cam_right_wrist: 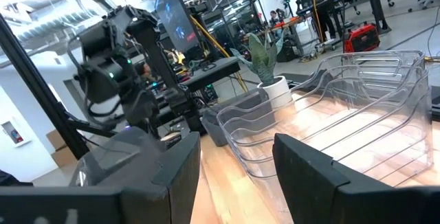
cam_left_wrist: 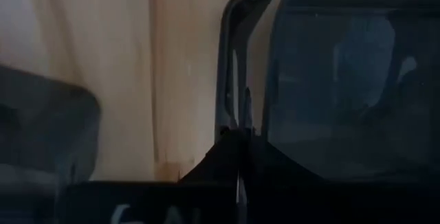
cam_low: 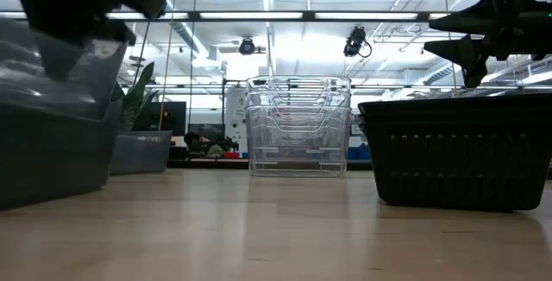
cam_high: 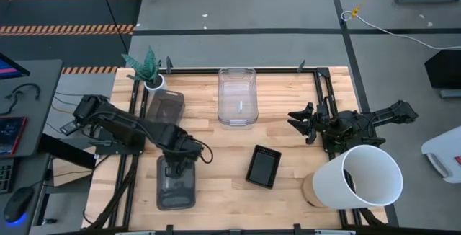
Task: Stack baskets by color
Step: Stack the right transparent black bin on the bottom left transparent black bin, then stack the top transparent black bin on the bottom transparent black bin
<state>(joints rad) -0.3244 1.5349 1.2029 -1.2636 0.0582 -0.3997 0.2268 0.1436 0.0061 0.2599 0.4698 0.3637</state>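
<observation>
A smoky grey translucent plastic basket (cam_high: 176, 184), shallow with rounded corners, sits at the near left of the wooden table (cam_high: 288, 192). A second grey translucent basket (cam_high: 165, 107) lies at the far left, just beside a small white pot with a green plant (cam_high: 150, 73). The stack of clear transparent baskets (cam_high: 237, 96) stands at the far middle, and a smaller black mesh-patterned basket (cam_high: 263, 166) rests near the middle, slightly turned.

The left arm reaches in from the left edge, bent at the elbow, its left claw (cam_high: 175, 166) pointing down over the far rim of the near grey basket (fingers pinched narrow on that rim, as the left wrist view shows). The right arm waits at the far right, its right claw (cam_high: 302, 122) partly open and holding nothing, behind a large white cylindrical bucket (cam_high: 360, 177) standing upright.
</observation>
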